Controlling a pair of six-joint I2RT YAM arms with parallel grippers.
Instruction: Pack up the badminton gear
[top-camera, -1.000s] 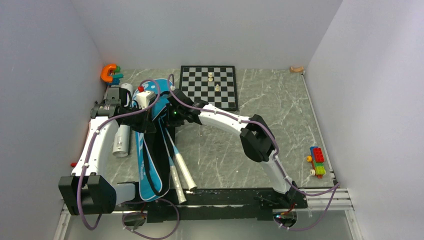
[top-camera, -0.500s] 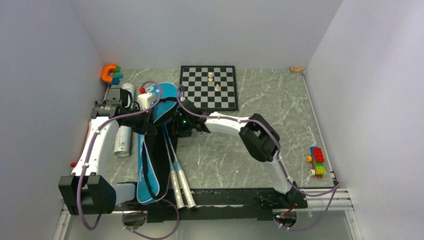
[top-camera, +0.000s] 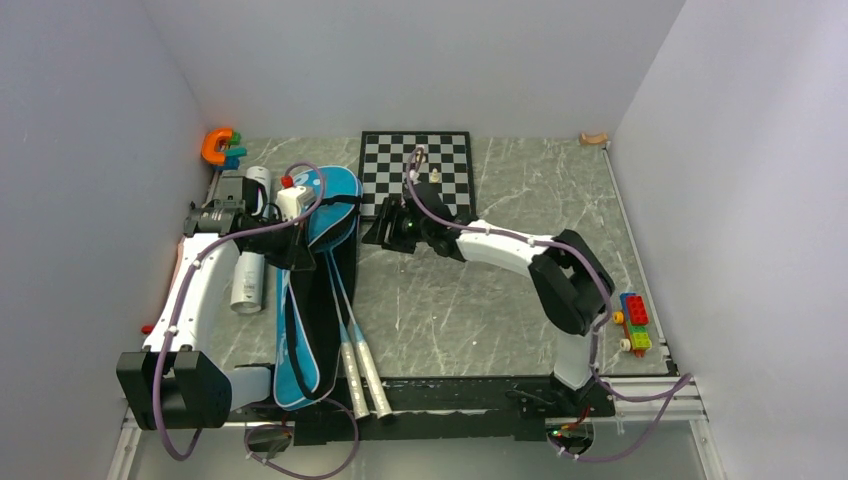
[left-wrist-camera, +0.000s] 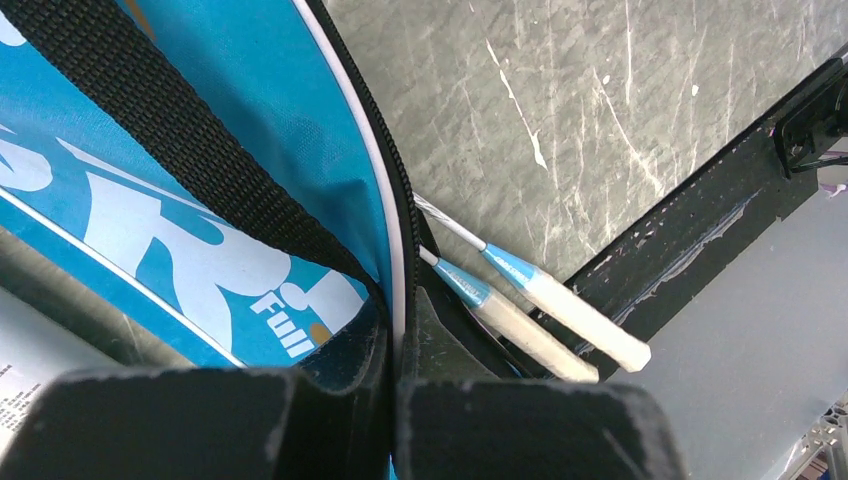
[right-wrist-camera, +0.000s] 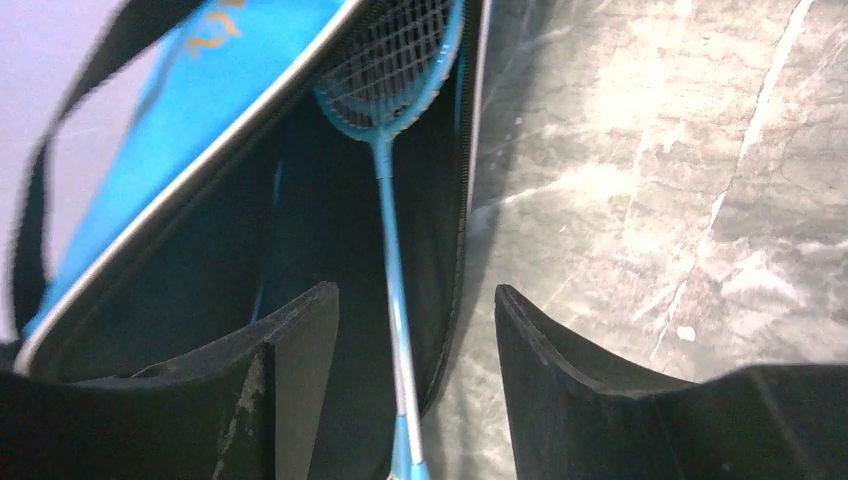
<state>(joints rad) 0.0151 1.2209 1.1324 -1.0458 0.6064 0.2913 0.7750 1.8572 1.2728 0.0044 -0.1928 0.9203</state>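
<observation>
The blue fabric bag (top-camera: 303, 360) is laid lengthwise on the marbled table (top-camera: 480, 300), at the left. Its zipper edge is pinched by the left gripper (left-wrist-camera: 395, 415). Two rackets (left-wrist-camera: 530, 315) are lodged inside, slim shafts and white handles protruding. The right gripper (right-wrist-camera: 410, 295) is held wide apart and empty beside the bag's mouth.

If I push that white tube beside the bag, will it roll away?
Likely yes: the white tube lies on its side on the smooth table. The blue bag alongside would probably stop it rolling right. Looks rigid, so it should move as one piece.
</observation>
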